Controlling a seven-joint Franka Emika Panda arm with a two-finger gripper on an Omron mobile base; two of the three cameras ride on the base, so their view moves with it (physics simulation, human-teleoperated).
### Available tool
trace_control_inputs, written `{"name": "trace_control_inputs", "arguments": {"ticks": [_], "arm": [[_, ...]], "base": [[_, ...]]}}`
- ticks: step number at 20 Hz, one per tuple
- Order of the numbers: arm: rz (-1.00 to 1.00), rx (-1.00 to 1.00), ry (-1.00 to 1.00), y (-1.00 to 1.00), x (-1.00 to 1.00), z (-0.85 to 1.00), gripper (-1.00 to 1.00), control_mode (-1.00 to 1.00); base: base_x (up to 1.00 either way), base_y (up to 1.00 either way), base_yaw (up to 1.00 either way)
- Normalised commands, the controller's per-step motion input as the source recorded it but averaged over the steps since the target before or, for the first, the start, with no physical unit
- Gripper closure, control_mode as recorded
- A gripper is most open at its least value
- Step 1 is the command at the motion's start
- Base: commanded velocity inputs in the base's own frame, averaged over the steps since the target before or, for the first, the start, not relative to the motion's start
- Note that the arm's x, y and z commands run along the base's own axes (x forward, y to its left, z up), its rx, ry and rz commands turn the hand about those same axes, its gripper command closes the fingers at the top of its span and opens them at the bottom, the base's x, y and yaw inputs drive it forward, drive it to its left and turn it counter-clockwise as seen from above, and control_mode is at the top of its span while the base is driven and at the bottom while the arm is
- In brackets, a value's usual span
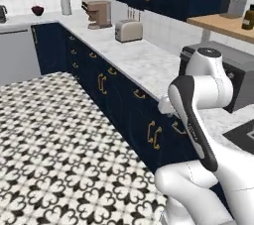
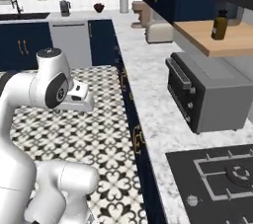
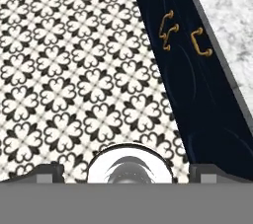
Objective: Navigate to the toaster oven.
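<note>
Jaws look parted and empty, though barely visible; driving nearer the dark grey glass-fronted metal toaster oven [image 2: 205, 94] risks bumping the navy cabinet fronts [image 3: 197, 85] beneath the marble countertop [image 2: 148, 94].

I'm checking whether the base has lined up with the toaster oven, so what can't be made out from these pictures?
- Toaster oven: in the left base view the arm covers most of it, leaving only the top and one side.
- Its door glass, right base view: seen at a steep angle, so the inside is unreadable.
- Gripper: the hand view's bottom edge cuts off the fingertips; they look spread.
- Bottle on the wooden shelf: label too small.
</note>
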Motion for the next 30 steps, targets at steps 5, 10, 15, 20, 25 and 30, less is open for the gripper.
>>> {"name": "trace_control_inputs", "arguments": {"ticks": [5, 10, 15, 20, 25, 30], "arm": [[0.00, 0.00, 0.00, 0.00, 0.00, 0.00, -1.00, 1.00], [0.00, 0.00, 0.00, 0.00, 0.00, 0.00, -1.00, 1.00], [0.00, 0.00, 0.00, 0.00, 0.00, 0.00, -1.00, 1.00], [0.00, 0.00, 0.00, 0.00, 0.00, 0.00, -1.00, 1.00], [0.00, 0.00, 0.00, 0.00, 0.00, 0.00, -1.00, 1.00], [0.00, 0.00, 0.00, 0.00, 0.00, 0.00, -1.00, 1.00]], "base": [[0.88, 0.62, -0.59], [0.45, 0.34, -0.69], [0.28, 0.34, -0.72], [0.32, 0.58, -0.74], [0.39, 0.79, -0.69], [0.38, 0.75, -0.67]]}}
